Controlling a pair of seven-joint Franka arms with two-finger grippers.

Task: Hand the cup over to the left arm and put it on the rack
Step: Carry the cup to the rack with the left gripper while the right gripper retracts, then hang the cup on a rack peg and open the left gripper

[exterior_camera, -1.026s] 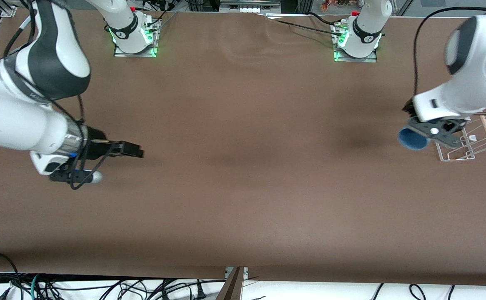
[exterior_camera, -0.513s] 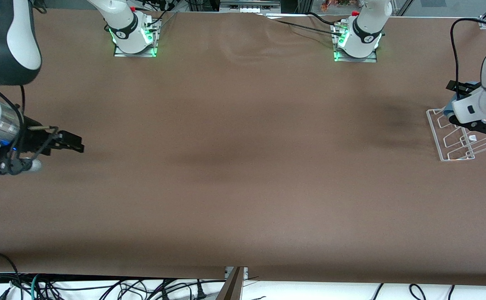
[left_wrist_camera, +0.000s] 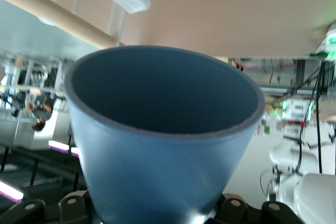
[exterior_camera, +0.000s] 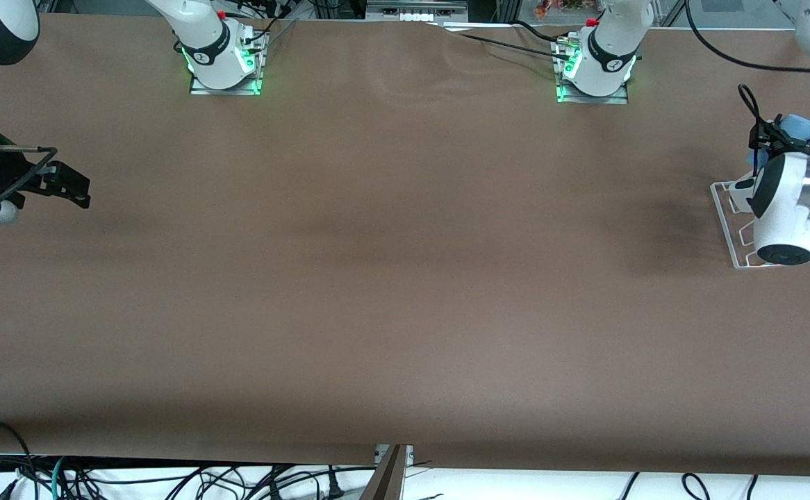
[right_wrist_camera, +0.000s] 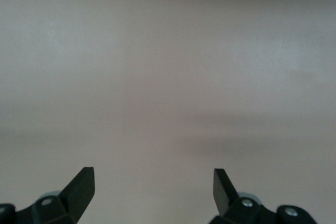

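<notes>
Front view: the left arm's wrist hid most of the rack (exterior_camera: 723, 208). Left gripper (exterior_camera: 794, 139), above the rack's end toward the bases, pinched the cup (exterior_camera: 796, 128).
Left wrist view: cup (left_wrist_camera: 163, 140) filled the frame, fingers cut off beneath it; dowel (left_wrist_camera: 52, 17) just above.
Right wrist view: right gripper (right_wrist_camera: 153, 188) waited spread, empty, over bare table (right_wrist_camera: 168, 77).

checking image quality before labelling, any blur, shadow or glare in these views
Front view: sharp, a soft dark shadow on the brown table beside the clear, white-edged drying rack. Left wrist view: the light-blue plastic cup fills the frame, slightly soft, background blurred. Right wrist view: washed-out, featureless tabletop past the right gripper, whose black fingers stand open. No glare.
</notes>
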